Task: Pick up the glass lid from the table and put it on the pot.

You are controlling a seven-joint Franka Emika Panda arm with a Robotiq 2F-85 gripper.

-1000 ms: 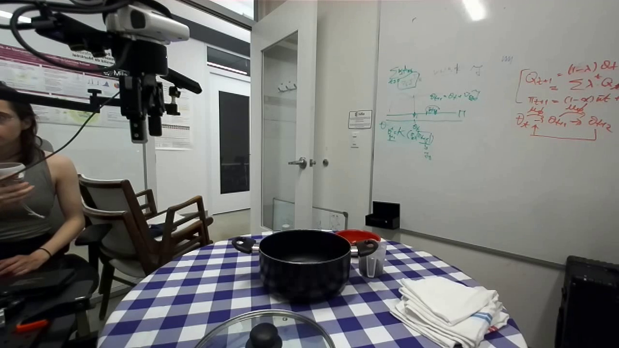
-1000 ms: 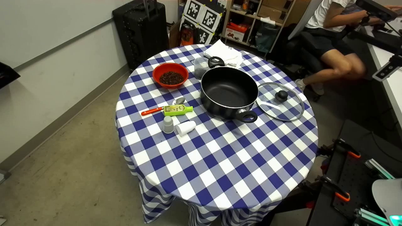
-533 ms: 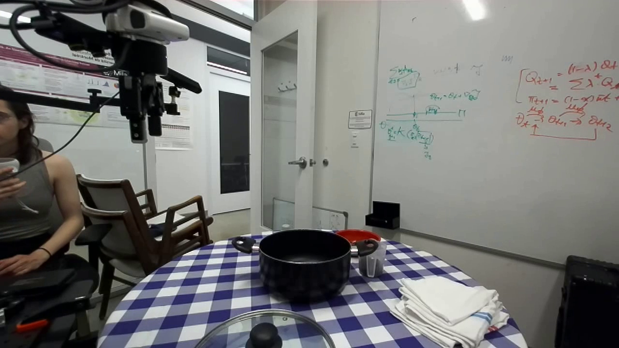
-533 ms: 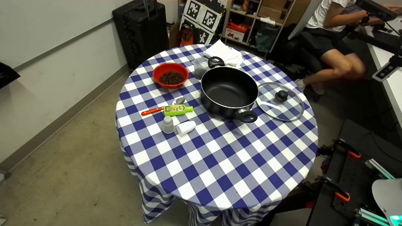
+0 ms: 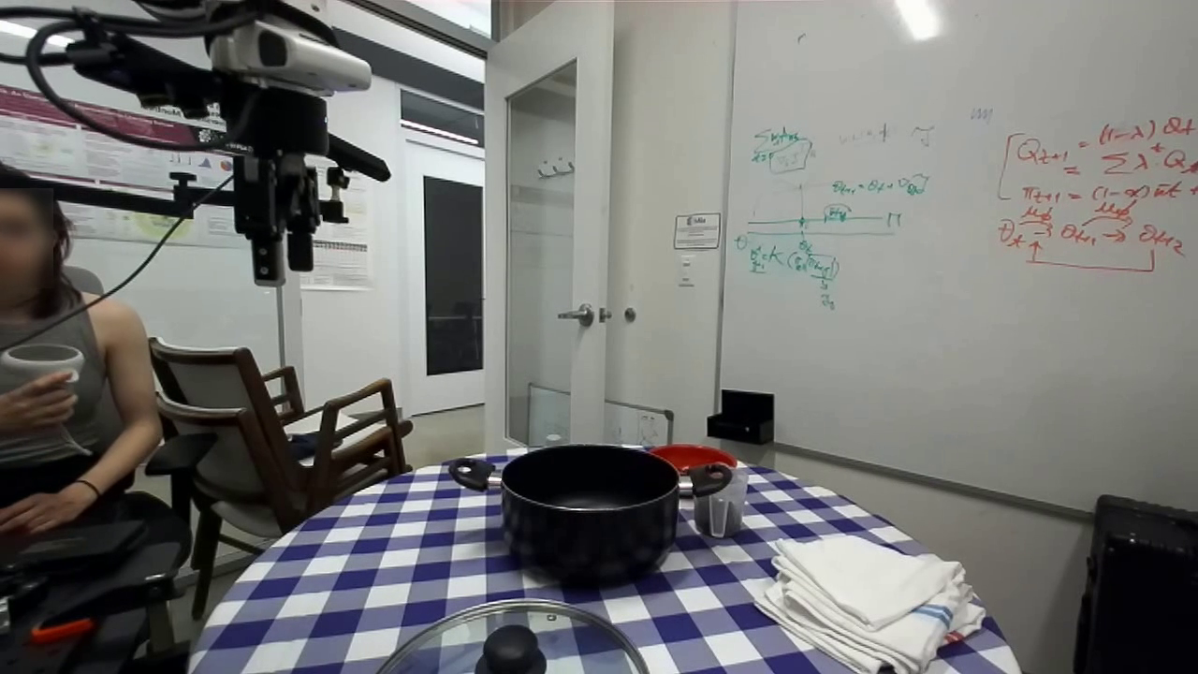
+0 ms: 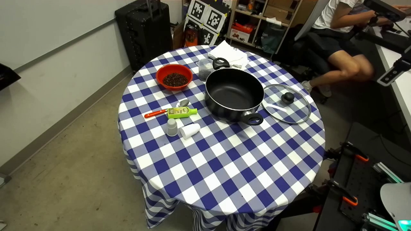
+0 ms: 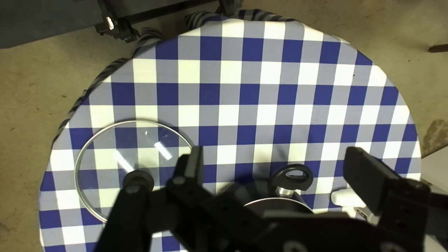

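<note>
The glass lid [image 6: 276, 110] with its black knob [image 6: 288, 97] lies flat on the checked table [image 6: 244, 170], close beside the black pot [image 6: 218, 106]. The lid also shows in an exterior view [image 5: 580, 641], cut by the bottom edge. The pot [image 5: 590, 538] stands uncovered. My gripper [image 5: 284, 267] hangs high above the table, fingers pointing down. In the wrist view my gripper [image 7: 275, 152] is open and empty, its fingers wide apart. There the lid [image 7: 140, 154] lies left of the fingers, its knob partly hidden. The pot's handle [image 7: 281, 180] shows between them; most of the pot is hidden.
A red bowl [image 6: 159, 78] of dark bits, a clear cup [image 6: 205, 70] and folded white towels [image 6: 228, 55] stand around the pot. A green bottle [image 6: 180, 112], an orange handle [image 6: 155, 114], a grey shaker [image 6: 171, 128] and a white cup [image 6: 190, 130] are nearby.
My gripper has moved slightly down in an exterior view. The lid and the pot have not moved. The seated person's cup has come down.
</note>
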